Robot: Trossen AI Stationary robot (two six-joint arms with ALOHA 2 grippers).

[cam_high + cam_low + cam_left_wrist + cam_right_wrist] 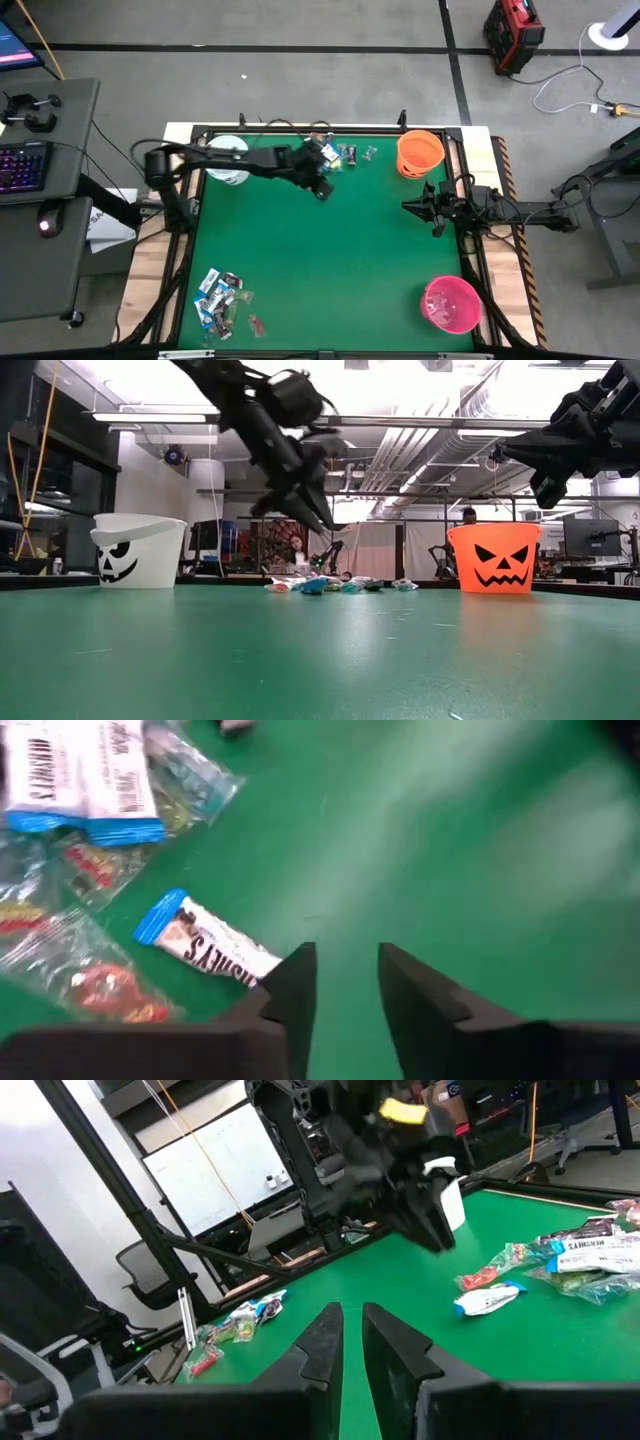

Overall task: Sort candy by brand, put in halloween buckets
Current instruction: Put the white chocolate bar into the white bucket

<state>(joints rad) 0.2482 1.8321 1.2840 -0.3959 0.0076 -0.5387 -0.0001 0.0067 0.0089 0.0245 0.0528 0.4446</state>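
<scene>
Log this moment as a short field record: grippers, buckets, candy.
left gripper: above the mat by the far candy pile, fingers slightly apart, holding nothing
right gripper: waiting near the orange bucket, holding nothing
white bucket: far left
pink bucket: near right
near candy pile: near-left corner

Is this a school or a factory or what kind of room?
Probably a robotics lab or workshop. The green work table stands in a big room with bare ceiling ducts, a whiteboard, office chairs and a desk with a lit keyboard.
</scene>
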